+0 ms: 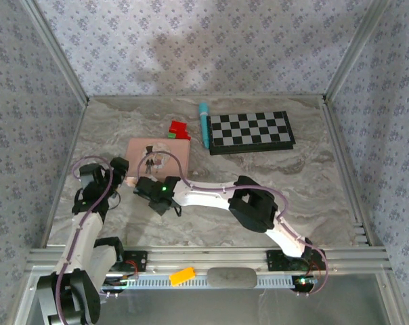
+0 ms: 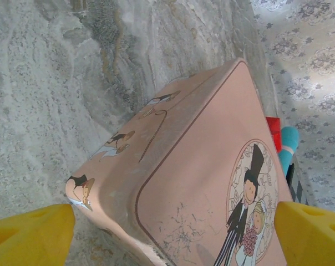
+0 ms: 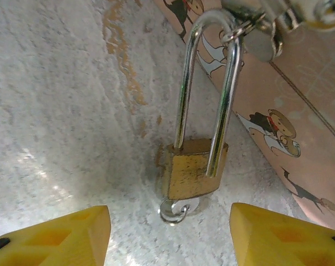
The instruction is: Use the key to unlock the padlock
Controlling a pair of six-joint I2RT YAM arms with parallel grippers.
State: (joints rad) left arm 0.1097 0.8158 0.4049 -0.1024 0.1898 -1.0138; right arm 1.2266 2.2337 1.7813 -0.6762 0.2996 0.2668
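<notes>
**Padlock** (image 3: 192,174): small, with a brass-gold, scuffed, boxy body. Its long thin shackle (image 3: 184,83) is polished silvery metal in a tall narrow loop. The top of the shackle passes through the silvery hasp (image 3: 256,27) on the pink box (image 3: 300,127). The body hangs low against the table (image 3: 62,111), just beside the box wall. A small silvery ring-shaped piece (image 3: 176,210) shows at its underside; I cannot tell whether it is a key or a ring.

**Right fingers** (image 3: 56,235): yellow plastic and spread wide, holding nothing. The padlock sits in the gap ahead of them, untouched.

**Left fingers** (image 2: 31,235): yellow and spread wide, gripping nothing. They flank a rounded corner of the pink box (image 2: 212,183); contact cannot be told.

**Pink box** (image 1: 160,152): a flat tin with rounded edges and a cartoon bride-and-groom print.

**Table** (image 1: 292,183): grey-beige marble pattern, matte.

**Further items:**
- Black-and-white chessboard (image 1: 250,132).
- Teal marker (image 1: 204,125), lying beside the chessboard.
- Red block (image 1: 179,128), near the marker.
</notes>
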